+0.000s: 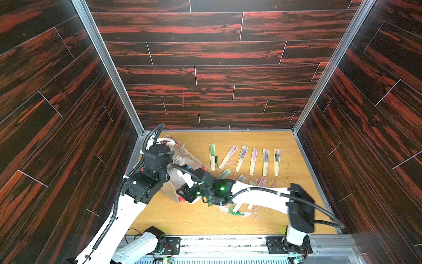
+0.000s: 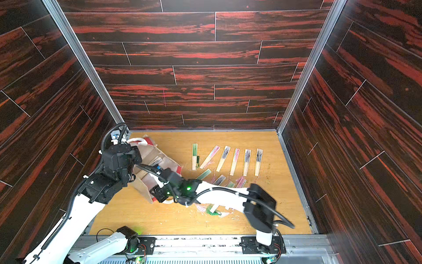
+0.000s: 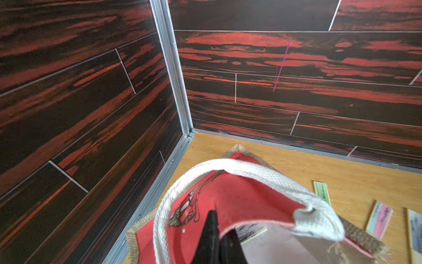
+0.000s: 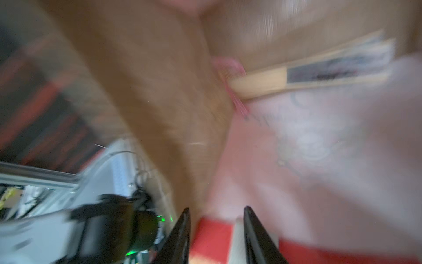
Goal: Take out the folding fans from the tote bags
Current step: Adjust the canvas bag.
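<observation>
In a top view the bag point(image 1: 170, 190) gapes upward, right gripper point(image 1: 183, 194) at its near rim; a fan point(image 1: 177, 160) shows inside; left wrist: left gripper point(image 3: 217, 235) pinches the far rim; right wrist: spread jaws at the rim, fan ahead, deeper, slanting across them, tassel end nearest.

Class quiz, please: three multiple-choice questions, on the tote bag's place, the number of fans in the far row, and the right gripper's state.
1. The tote bag is: A in the table's far-left corner; B near-right corner; C middle.
2. Fans in the far row: A two; B six; C ten.
3. The right gripper is: A shut on a fan; B hidden; C open.
1 A, it shows far left in both top views. 2 B, six lie side by side. 3 C, its fingertips stand apart.
</observation>
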Controlling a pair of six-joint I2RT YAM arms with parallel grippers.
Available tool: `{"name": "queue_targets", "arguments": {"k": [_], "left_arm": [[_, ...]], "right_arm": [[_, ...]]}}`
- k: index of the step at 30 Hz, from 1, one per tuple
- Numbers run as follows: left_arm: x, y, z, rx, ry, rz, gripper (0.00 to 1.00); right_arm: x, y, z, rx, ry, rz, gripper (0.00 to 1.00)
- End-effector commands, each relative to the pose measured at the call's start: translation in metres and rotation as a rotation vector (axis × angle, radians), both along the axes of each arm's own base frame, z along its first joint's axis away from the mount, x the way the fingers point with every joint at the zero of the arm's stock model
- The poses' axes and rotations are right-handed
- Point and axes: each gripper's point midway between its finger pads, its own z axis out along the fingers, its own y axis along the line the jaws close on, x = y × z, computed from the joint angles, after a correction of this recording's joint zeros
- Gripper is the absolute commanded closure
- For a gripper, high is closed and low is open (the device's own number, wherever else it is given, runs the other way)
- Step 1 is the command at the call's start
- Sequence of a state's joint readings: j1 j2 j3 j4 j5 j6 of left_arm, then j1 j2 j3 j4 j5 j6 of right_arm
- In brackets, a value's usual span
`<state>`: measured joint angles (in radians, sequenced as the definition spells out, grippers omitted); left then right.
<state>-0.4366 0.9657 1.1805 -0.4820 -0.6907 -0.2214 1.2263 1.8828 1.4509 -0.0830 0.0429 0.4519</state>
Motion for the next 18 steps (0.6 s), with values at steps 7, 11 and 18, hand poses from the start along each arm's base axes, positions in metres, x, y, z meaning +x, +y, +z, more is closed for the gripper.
{"name": "queue_targets", "arguments": {"k": [7, 11, 18], "left_arm": [[-0.025, 0.001, 0.055, -0.135, -0.194, -0.071, 1.00], [-0.032, -0.008, 0.064, -0.158, -0.231, -0.150, 1.00], [-0.059, -0.023, 0.074, -0.186, -0.356, -0.316, 1.00]], "right_arm": [[0.044, 0.020, -0.048, -0.122, 0.151, -0.135, 0.63], [0.065, 0.028, -0.055, -0.107, 0.214, -0.175, 0.63], [0.114, 0.026, -0.036, 0.006, 0.301, -0.274, 0.60]]}}
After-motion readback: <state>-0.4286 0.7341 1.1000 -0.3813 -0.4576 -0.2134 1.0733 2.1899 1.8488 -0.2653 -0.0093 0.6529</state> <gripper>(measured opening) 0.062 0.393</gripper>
